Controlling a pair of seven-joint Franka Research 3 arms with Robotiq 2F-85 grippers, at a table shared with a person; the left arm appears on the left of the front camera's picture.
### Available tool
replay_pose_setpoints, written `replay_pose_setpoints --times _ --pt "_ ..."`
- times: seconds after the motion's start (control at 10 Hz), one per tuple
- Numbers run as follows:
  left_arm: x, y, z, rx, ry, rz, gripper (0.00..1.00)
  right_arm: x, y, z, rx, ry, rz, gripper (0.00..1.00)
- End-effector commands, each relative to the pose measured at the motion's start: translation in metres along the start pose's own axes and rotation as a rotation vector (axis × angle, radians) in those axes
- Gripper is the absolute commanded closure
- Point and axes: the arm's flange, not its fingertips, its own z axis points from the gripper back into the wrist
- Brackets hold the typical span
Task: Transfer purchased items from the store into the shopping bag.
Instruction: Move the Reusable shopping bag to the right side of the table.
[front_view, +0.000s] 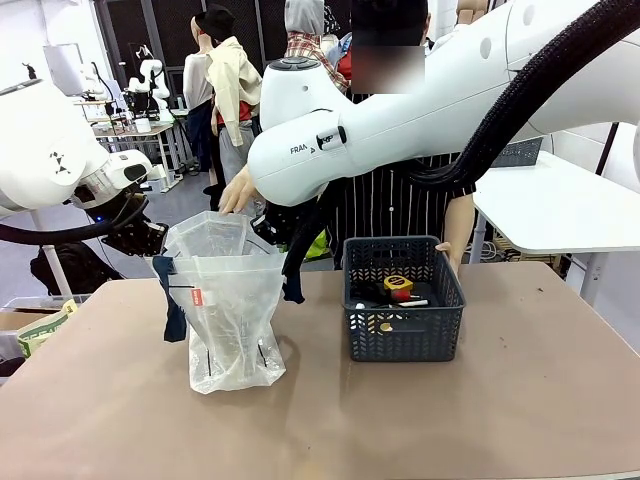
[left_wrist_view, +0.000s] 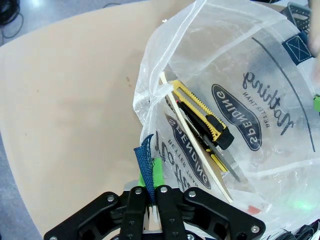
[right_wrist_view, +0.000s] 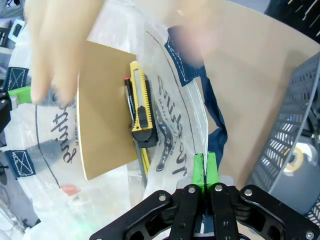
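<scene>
Pads (left_wrist_view: 158, 172) of your left gripper (left_wrist_view: 151, 175) are clenched flat together on the rim of the shopping bag (left_wrist_view: 225, 60). A strip of navy handle (left_wrist_view: 144, 157) is pinched between them.

On your right gripper (right_wrist_view: 205, 167), the green pads (right_wrist_view: 198, 169) are pressed tight on the opposite rim with thin film caught between them. A second navy loop hangs just beside them, outside the bag.

Between your two grips the bag mouth is spread open. The bag stands on the table (front_view: 450, 420), to your left of the basket (front_view: 403, 310) and apart from it. The red tag (front_view: 197, 297) is on the side facing you.

Inside the bag, a yellow and black utility knife (right_wrist_view: 140, 105) lies against a tan card (right_wrist_view: 102, 115), with a dark pen-like item (left_wrist_view: 212, 147) alongside the knife. You cannot tell what lies under the card.

The person's hand (right_wrist_view: 55, 45) is over the bag mouth above the card and is blurred. Whether it touches the card cannot be told. From the front it sits at the bag's far rim.

The basket is upright on the table. A yellow, red and black gadget (front_view: 398, 287) lies inside among several dark items too small to tell apart.
</scene>
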Motion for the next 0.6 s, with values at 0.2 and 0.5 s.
replay_pose_setpoints --times 0.2,0.5 --pt "-0.0023 0.0013 0.0036 0.017 -0.002 0.013 1.00 0.0001 -0.0001 0.0007 -0.007 -0.004 -0.018 1.00" --pt "-0.0023 0.0013 0.0036 0.017 -0.002 0.013 1.00 0.0001 -0.0001 0.0007 -0.007 -0.004 -0.018 1.00"
